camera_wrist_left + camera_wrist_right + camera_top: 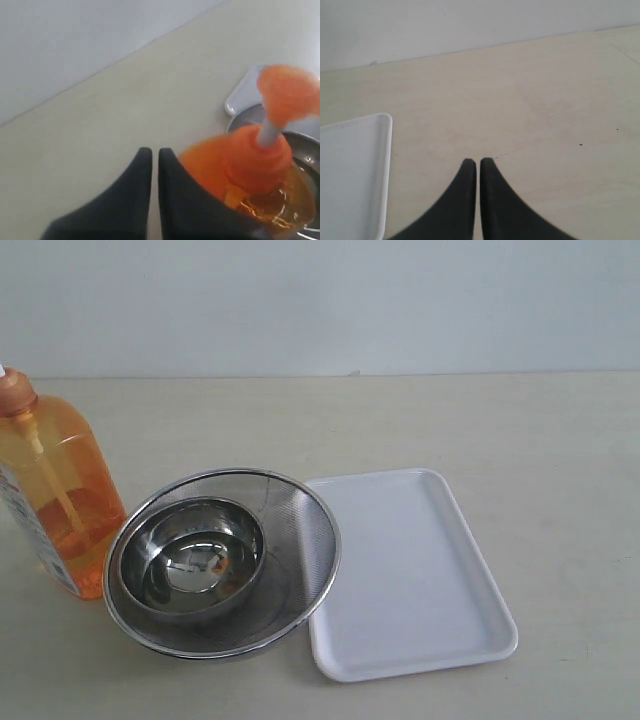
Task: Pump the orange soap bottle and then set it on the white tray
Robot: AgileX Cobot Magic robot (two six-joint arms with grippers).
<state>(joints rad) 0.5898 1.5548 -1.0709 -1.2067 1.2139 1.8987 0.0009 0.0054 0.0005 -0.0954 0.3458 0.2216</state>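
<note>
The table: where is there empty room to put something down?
Bare table lies behind the strainer and white tray, up to the wall, and right of the tray. The tray is empty too. Crowded: front left, orange soap bottle beside strainer.

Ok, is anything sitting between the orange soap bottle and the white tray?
Yes: the mesh strainer, with a steel bowl nested inside, sits between the orange soap bottle and the white tray. The bottle would probably need lifting over or around it.
</note>
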